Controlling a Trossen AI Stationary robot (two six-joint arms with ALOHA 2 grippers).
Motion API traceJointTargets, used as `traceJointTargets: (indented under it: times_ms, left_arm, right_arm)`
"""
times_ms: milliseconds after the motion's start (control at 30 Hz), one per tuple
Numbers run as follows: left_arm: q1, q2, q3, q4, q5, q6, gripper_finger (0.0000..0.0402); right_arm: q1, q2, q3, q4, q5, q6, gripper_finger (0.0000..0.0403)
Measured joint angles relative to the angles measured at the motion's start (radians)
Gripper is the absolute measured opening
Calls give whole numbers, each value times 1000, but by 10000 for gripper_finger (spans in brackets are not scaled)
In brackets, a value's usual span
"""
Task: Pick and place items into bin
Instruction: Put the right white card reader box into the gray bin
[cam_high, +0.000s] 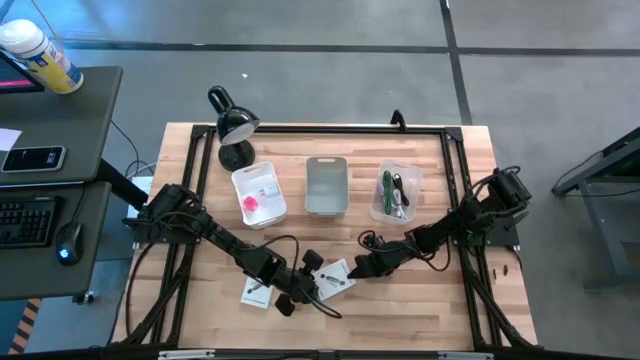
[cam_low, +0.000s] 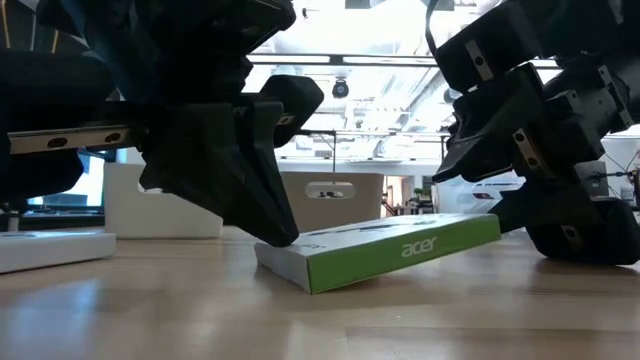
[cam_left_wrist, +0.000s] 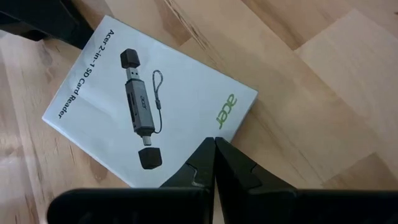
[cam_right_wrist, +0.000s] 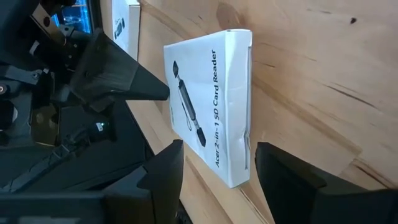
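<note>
A white flat packet (cam_left_wrist: 149, 93) with a picture of a dark card reader and a green side (cam_low: 400, 250) lies tilted near the table's front middle. My left gripper (cam_left_wrist: 214, 142) is shut, its tips on the packet's low end. My right gripper (cam_right_wrist: 219, 145) is open and rolled on its side at the packet's raised end (cam_low: 480, 228), with one finger (cam_right_wrist: 163, 171) above that end and the other finger (cam_right_wrist: 289, 177) below it. A second white packet (cam_high: 258, 292) lies flat at the front left. My left gripper presses its shut fingertips (cam_low: 275, 235) onto the packet's top face at the edge beside the green logo (cam_left_wrist: 229, 112). It slants down from the table's left. That end is on the wood and the opposite end stands raised. My right gripper brackets the raised end; whether a finger touches it, I cannot tell.
Three bins stand in a row at the back: a white one (cam_high: 270, 205) holding a pink cube (cam_high: 250, 205), a grey one (cam_high: 326, 186), and a clear one (cam_high: 382, 195) holding cords (cam_high: 395, 192). A black lamp (cam_high: 232, 125) is at the far left corner.
</note>
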Motion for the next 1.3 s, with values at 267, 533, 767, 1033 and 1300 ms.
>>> traceJointTargets:
  times_ms: [267, 533, 767, 1033, 1300]
  left_arm:
    - [0, 0, 0, 3, -1, -8, 0]
    - [-1, 0, -1, 2, -10, -8, 0]
    - [-12, 1, -1, 3, -32, -10, 0]
    - [-33, -2, -53, 85, -66, -61, 0]
    - [-31, -2, -64, 114, -68, -65, 0]
  right_arm:
    - [-21, 4, 47, -34, 7, -31, 187]
    - [-46, 4, 84, -98, -23, -73, 174]
    - [-44, 2, 87, -181, -104, -21, 177]
    - [-43, 2, 87, -153, -102, -11, 184]
    - [-43, 2, 88, -109, -56, -36, 164]
